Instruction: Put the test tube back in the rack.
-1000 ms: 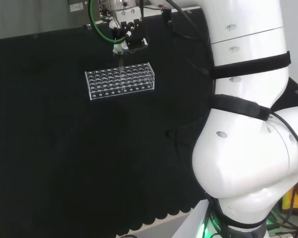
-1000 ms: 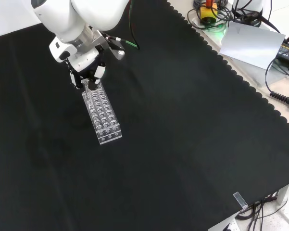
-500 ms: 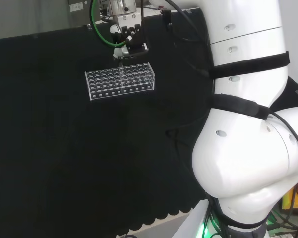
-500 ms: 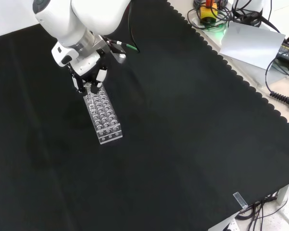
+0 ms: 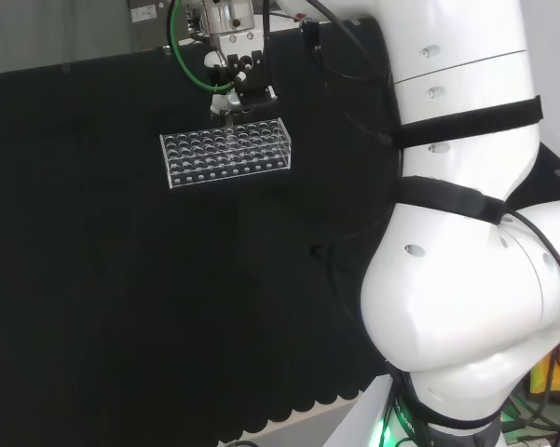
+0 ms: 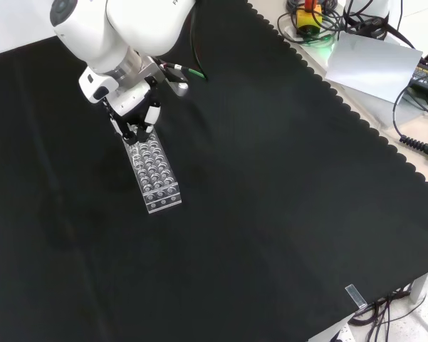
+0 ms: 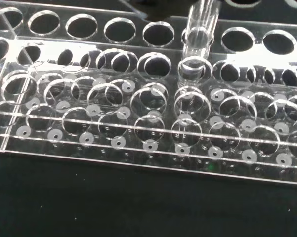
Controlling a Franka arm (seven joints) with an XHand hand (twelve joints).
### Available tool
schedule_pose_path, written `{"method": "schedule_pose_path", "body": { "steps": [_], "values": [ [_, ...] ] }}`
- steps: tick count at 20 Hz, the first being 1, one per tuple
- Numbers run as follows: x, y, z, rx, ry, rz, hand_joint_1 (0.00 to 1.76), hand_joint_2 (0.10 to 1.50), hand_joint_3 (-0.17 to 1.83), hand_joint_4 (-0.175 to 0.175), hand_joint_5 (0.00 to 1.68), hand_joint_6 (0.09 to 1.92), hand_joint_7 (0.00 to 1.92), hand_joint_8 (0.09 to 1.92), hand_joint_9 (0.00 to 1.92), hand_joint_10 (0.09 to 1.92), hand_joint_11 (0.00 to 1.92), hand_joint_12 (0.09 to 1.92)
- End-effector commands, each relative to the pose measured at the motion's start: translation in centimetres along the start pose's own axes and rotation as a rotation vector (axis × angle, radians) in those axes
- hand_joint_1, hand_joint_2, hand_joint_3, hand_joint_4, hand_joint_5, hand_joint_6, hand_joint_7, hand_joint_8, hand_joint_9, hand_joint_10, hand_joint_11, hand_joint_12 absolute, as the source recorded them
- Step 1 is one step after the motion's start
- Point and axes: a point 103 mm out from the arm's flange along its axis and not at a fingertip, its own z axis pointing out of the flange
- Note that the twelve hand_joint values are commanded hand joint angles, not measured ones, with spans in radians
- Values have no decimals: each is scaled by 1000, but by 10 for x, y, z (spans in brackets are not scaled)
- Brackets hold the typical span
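While upright, test tube (image 7: 200,34) enters rack (image 7: 138,123).

In the wrist view my test tube (image 7: 201,27) runs off the edge, its upper part unseen; the rack (image 7: 138,123) is cropped too. In the front view my robot hand (image 6: 137,117) hides the rack's far end.

surface (image 6: 270,185): bench under black cloth, scalloped edge | on it: one clear rack (image 6: 152,173) of round holes, lying flat, toward front view's upper left
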Motion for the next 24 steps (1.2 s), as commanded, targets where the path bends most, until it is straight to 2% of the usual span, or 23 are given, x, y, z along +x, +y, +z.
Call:
{"method": "schedule_pose_path", "body": {
  "steps": [1, 2, 5, 7, 10, 15, 24],
  "values": [
    [-7, -1, -5, 61, 71, -21, 1266, 1029, -133, -170, 1373, 300, 1487, 344, 1515, 595, 1088, 1132],
    [-8, -1, -6, 64, 77, -22, 1216, 1024, -143, -164, 1261, 383, 1444, 394, 1450, 598, 984, 1221],
    [-10, -2, -10, 63, 90, -23, 1134, 1003, -171, -108, 1026, 528, 1156, 659, 1261, 644, 774, 1348],
    [-11, -3, -13, 63, 100, -24, 1108, 994, -175, -80, 940, 587, 1018, 773, 1180, 665, 708, 1373],
    [-12, -5, -16, 61, 102, -24, 1084, 985, -175, -55, 866, 629, 908, 826, 1102, 678, 664, 1384],
    [-16, -14, -33, 34, 118, -25, 1072, 979, -175, -44, 836, 633, 871, 829, 1070, 676, 644, 1385],
    [-20, -33, -79, -28, 102, -26, 1069, 977, -175, -38, 834, 635, 862, 827, 1064, 676, 640, 1385]
  ]
}}
